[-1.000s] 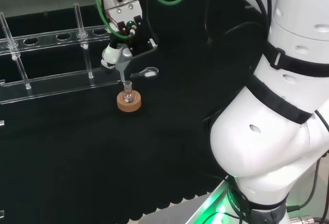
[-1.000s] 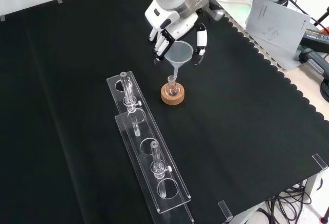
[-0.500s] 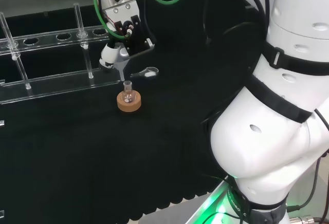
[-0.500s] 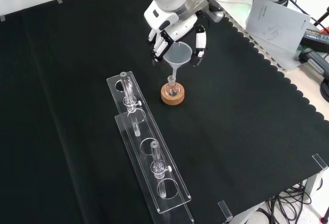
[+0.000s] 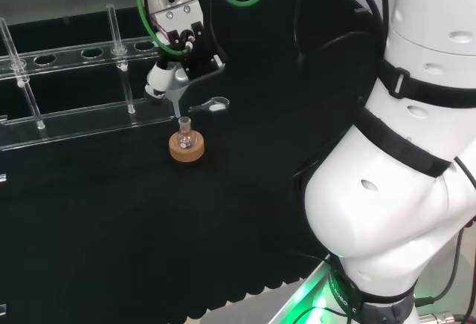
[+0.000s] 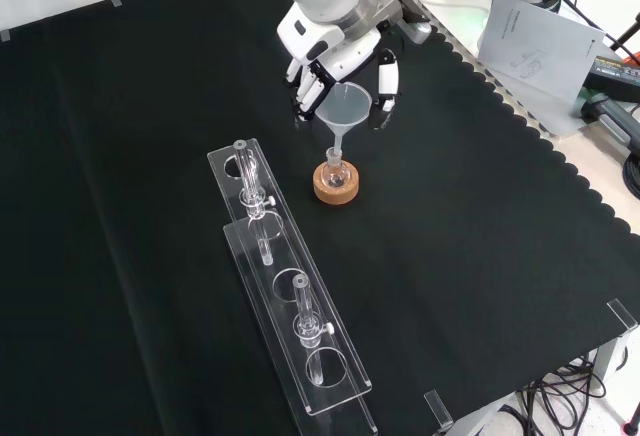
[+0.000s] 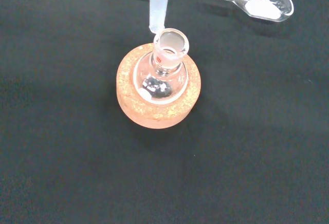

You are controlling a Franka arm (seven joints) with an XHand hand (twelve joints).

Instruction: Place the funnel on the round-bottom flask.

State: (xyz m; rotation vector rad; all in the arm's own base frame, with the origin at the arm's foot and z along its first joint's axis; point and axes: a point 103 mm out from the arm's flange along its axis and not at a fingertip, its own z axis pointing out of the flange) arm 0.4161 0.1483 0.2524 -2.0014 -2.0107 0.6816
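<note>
My robot hand [image 6: 345, 51] is curled round the funnel [image 6: 345, 108], fingers [image 6: 386, 78] pinching its wide cone from both sides, so the stem hangs straight down below my palm. It looks like thin translucent plastic: light, a little springy at the rim, smooth enough to slip if I ease off carelessly. Holding it by the cone suits it, since that leaves the stem free and clear of my fingers.

Just below my robot hand stands the round-bottom flask [image 7: 161, 77], small clear glass, upright in its cork ring [image 7: 158, 111]. In the wrist view the stem tip [image 7: 156, 26] sits at the edge of the flask's mouth [image 7: 170, 41], just beside the opening, not yet inside it, I judge. The flask is fragile and light, and only the ring steadies it, so a sideways knock from the stem could tip it. I would centre the stem first, then lower gently and let go only once the cone rests on the neck.

A bit beyond the flask lies a small glass scoop [image 7: 257, 5] with white powder in its bowl, apart from the ring.

Farther from my robot hand, on the bench [image 6: 480, 216], are the clear racks [image 6: 290, 321] with upright tubes, well apart from the flask
</note>
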